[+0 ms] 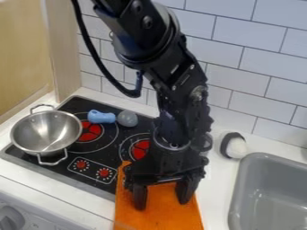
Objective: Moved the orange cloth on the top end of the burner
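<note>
Well left of the jaws, a metal pot (46, 132) sits on the stove (75, 105); nearer them, a blue thing (101, 117); directly below the gripper (162, 196), its jaws wide apart, the orange cloth (160, 213); right of them, a black-and-white thing (235, 146), then the sink (235, 197)

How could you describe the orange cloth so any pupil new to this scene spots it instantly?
Start at the black stove, then look toward the grey sink. Between them, running down to the picture's bottom edge, the cloth lies flat under the open gripper. Its solid bright orange sets it apart from the shiny metal pot on the stove.
</note>
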Controlling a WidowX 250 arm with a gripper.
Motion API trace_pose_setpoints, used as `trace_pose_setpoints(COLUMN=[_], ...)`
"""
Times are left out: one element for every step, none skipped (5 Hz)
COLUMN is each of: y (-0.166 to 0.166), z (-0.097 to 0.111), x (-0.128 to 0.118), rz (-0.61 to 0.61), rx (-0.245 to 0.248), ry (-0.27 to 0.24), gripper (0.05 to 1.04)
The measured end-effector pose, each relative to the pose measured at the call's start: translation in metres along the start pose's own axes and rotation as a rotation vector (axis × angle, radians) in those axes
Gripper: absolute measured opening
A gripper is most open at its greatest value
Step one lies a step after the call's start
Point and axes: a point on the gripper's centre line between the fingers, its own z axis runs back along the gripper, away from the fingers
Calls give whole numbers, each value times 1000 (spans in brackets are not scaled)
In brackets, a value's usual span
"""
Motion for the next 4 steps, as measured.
trace_pose_setpoints(y=[-2, -11, -18, -24], z=[-3, -3, -2, -1], x=[4, 12, 25, 39], rz=[-13, -25, -15, -9], rx=[3, -5, -15, -28], ry=[4, -10, -29, -44], gripper=[999, 999, 999, 999])
